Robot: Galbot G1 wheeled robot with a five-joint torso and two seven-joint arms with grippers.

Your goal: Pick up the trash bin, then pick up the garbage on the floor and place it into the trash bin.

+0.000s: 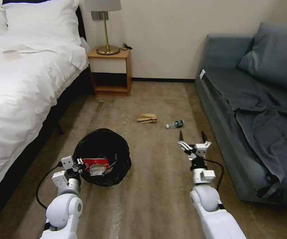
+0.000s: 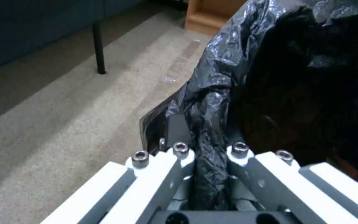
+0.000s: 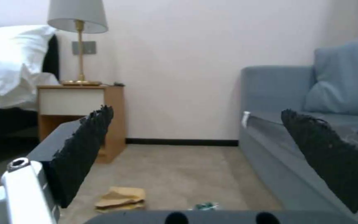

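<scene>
Clamping the round black-bagged trash bin (image 1: 103, 156) by its rim, the left gripper (image 1: 78, 162) holds it over tan carpet (image 1: 150, 196); apparently a red packet (image 1: 96, 165) lies inside. Right gripper (image 1: 193, 136) gapes near crumpled tan paper bag (image 1: 147, 118) and small clear green-labelled bottle (image 1: 175, 124), between white bed (image 1: 20, 83) and grey sofa (image 1: 256, 109).

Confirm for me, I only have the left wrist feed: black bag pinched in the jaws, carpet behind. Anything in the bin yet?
Observer: Yes. Head view shows a red snack packet lying inside the trash bin, which the left gripper holds by the rim.
Operator: Where's the right gripper?
Observer: The right gripper is open and empty, above the carpet, beside the sofa.
Operator: What's left on the floor?
Observer: A crumpled tan paper bag and a small bottle, both ahead of the right gripper.
</scene>
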